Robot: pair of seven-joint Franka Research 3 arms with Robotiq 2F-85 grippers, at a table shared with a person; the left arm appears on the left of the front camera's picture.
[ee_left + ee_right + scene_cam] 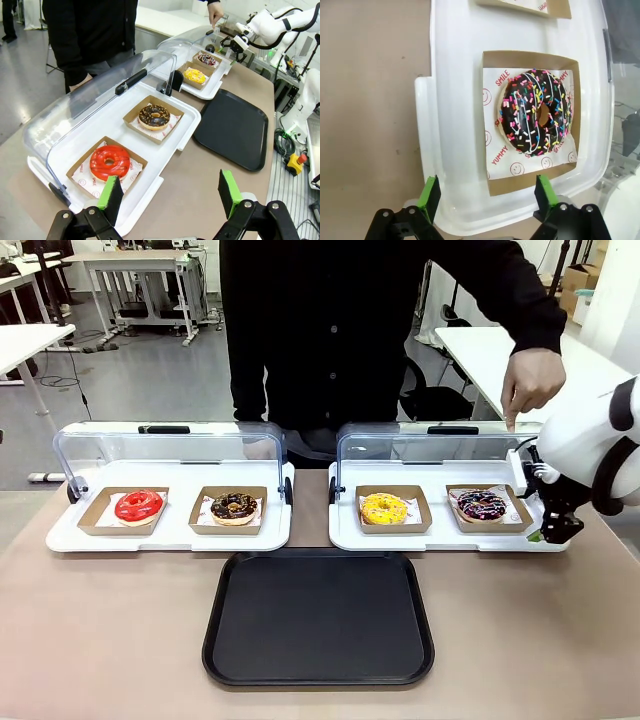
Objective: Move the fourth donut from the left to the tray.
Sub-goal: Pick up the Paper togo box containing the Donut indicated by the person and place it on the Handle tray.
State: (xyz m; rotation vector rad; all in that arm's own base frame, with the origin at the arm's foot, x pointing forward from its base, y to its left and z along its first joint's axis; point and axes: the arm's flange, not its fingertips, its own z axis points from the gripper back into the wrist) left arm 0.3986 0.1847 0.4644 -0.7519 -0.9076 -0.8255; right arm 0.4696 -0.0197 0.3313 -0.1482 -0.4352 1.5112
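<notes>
The fourth donut (pixel 537 114), a choc-glazed ring w/ pink-white drizzle and sprinkles, is seen in its shallow brown cardboard holder (pixel 530 59) at the right end of the right-hand white display tray (pixel 345 532), while the large flat black plastic tray (pixel 318 618) lies along the table's near edge. The right gripper (pixel 487 192) is held released, jaws wide, just off the holder's outer edge, nothing grasped; the left gripper (pixel 170 192) is likewise spread and empty. For a clean pick, the pads should probably be set astride the holder's walls, not the glaze, closed gently and lifted level.
</notes>
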